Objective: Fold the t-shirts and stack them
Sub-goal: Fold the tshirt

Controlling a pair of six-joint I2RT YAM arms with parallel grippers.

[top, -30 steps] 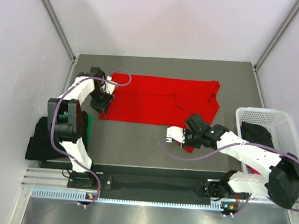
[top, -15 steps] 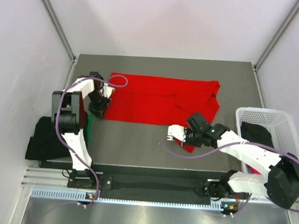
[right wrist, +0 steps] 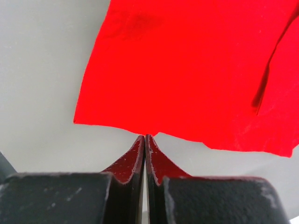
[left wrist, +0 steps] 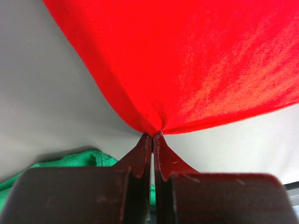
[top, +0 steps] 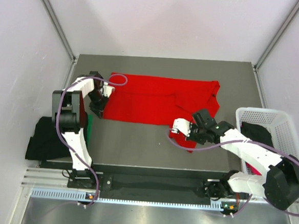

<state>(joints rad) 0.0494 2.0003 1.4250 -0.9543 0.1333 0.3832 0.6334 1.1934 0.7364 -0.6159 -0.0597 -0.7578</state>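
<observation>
Only the left gripper holds the red t-shirt [top: 155,99], which lies spread on the far half of the tabletop [top: 137,147].

**Change from the earlier frame.** The right gripper [top: 175,129] is the nearer one. Its jaws are shut on nothing, above the hem of the shirt's near right flap. A second ago it sat closer to the tabletop's near edge, and it has since drawn toward the far edge. The left gripper [top: 99,107] had its jaws apart a second ago. They are now pinched tight on the shirt's near left corner, and the left wrist view shows the cloth puckered to a point at the tips.

**Surroundings.** Off the tabletop's near left corner lies a black t-shirt [top: 42,143], with a green t-shirt [top: 88,128] beside it next to the left arm. Off the right edge stands a white mesh basket [top: 262,112] with another black shirt [top: 253,133] inside.

**Obstructions.** The right arm crosses the red shirt's near right flap and hides part of it. The left arm's purple cable [top: 118,80] loops over the shirt's far left corner.

**Orientation.** The red shirt's long axis runs left to right, parallel to the tabletop's far edge. Its left end is a plain straight edge. Its right end is deeper, with a flap reaching toward the near edge and a fold line running along the middle. Which end is the collar cannot be told.
</observation>
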